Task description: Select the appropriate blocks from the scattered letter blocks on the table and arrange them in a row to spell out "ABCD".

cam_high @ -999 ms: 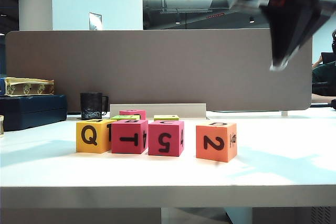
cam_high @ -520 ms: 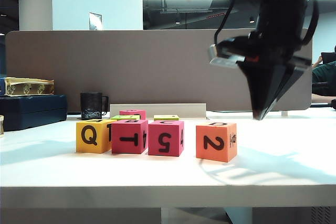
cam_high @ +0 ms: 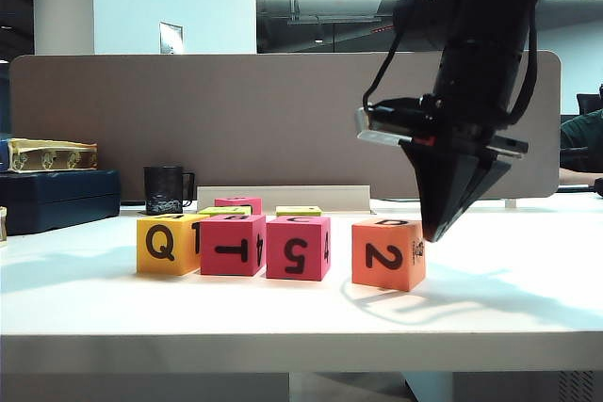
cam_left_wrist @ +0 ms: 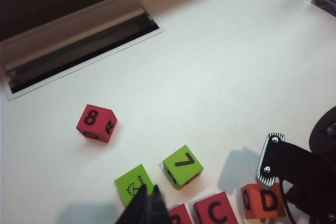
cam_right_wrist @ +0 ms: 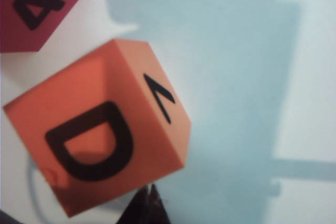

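Four blocks stand in a row near the front of the white worktop point(cam_high: 509, 298): a yellow-orange block point(cam_high: 167, 244), two magenta blocks point(cam_high: 232, 245) point(cam_high: 298, 248) touching one another, and, set slightly apart at the right end, the salmon-orange block point(cam_high: 387, 253), whose top face reads D in the right wrist view point(cam_right_wrist: 94, 145).

The right end effector point(cam_high: 435, 230) hangs just right of this block, its fingers pressed together into a single point. The left end effector point(cam_left_wrist: 148, 209), likewise pressed together and empty, hovers high above the worktop.

Risks, as judged: a descent with closed fingers would strike the D block's right face and push it askew. A sideways nudge could drive it into the magenta neighbour and upset the row's spacing.

Hidden or unclear: the exterior view shows front faces (Q, T, 5, 2) clearly but top faces only at a slant, so the top letters A and B are not confirmed. The left wrist view shows C point(cam_left_wrist: 215, 211) and cuts off the block beside it. Behind the row lie two lime-green blocks point(cam_left_wrist: 182, 166) point(cam_left_wrist: 134, 189) and a magenta block point(cam_left_wrist: 96, 123).
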